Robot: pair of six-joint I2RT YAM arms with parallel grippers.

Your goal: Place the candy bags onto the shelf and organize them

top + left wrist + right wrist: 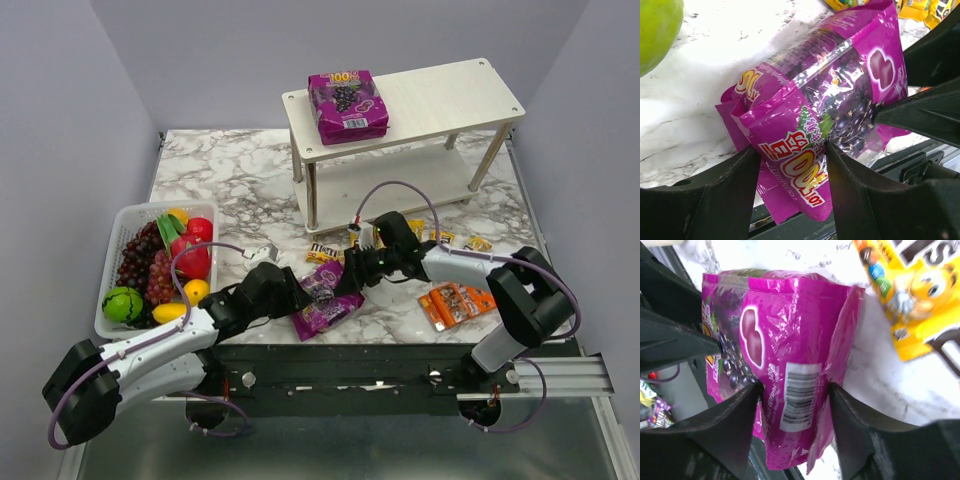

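By the table (250, 190) edge, left arm (170, 345) and right arm (460, 265) low, angled inward, jaws seemingly tight on purple pouch (328, 310).

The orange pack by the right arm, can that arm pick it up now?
Probably not yet. The orange pack lies bare and close by, but the right hand is shut on the purple bag, so it would have to let go first.

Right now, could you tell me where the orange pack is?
In the top view the orange pack lies on the table near its front-right edge, right of the gripped purple pouch.
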